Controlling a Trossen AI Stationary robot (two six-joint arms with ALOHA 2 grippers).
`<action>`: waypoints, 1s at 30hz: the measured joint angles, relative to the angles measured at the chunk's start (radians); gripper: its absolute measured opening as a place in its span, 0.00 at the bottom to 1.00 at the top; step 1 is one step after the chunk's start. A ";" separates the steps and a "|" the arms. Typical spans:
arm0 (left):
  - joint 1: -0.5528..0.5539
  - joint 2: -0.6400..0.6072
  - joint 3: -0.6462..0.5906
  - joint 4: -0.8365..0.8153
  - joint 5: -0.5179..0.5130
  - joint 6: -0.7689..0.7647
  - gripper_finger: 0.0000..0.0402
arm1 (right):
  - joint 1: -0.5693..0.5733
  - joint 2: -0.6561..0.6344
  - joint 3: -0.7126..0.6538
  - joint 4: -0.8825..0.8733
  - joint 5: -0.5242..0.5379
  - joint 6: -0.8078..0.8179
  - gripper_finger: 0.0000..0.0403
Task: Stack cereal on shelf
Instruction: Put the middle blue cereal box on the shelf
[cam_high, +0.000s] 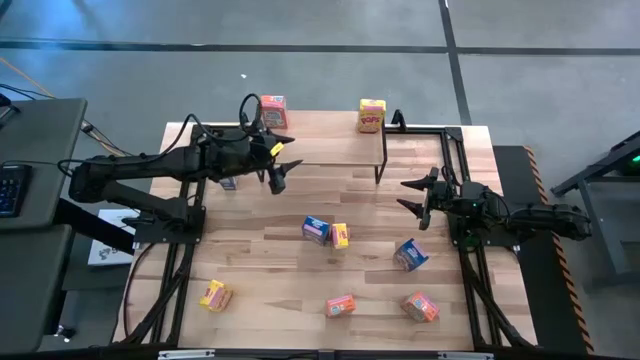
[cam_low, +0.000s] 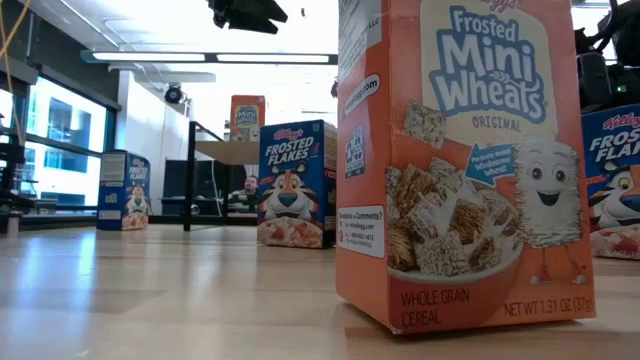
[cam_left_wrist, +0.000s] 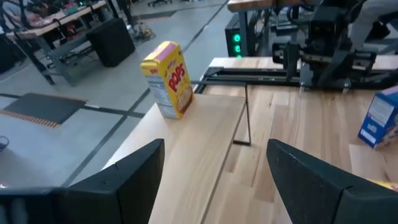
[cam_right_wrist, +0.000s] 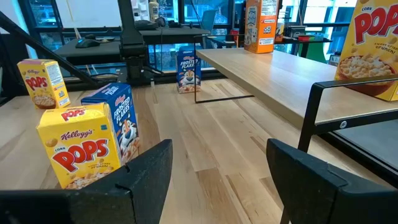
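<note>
A low light-wood shelf on thin black legs stands at the far side of the table and serves as the landmark here. Two cereal boxes stand upright on it: an orange Mini Wheats box at its left end and a yellow Corn Pops box at its right end. A small blue box sits just beside the shelf's left legs. Well in front of the shelf, a blue Frosted Flakes box and a yellow Pops box stand touching; another blue box lies to their right. Farthest from the shelf are a yellow box and two orange boxes. The left gripper hovers over the shelf's left part, fingers spread and empty. The right gripper waits off the shelf's right end, fingers apart, holding nothing.
</note>
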 joint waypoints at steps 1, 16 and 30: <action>0.000 -0.001 0.000 -0.009 0.000 0.000 0.68 | 0.000 0.000 0.000 0.000 0.000 0.000 0.63; -0.160 0.075 0.147 -0.245 0.032 0.112 0.69 | 0.000 0.000 0.000 0.000 0.000 0.000 0.63; -0.275 0.194 0.151 -0.306 0.031 0.042 0.78 | 0.000 0.000 0.000 0.000 0.000 0.000 0.63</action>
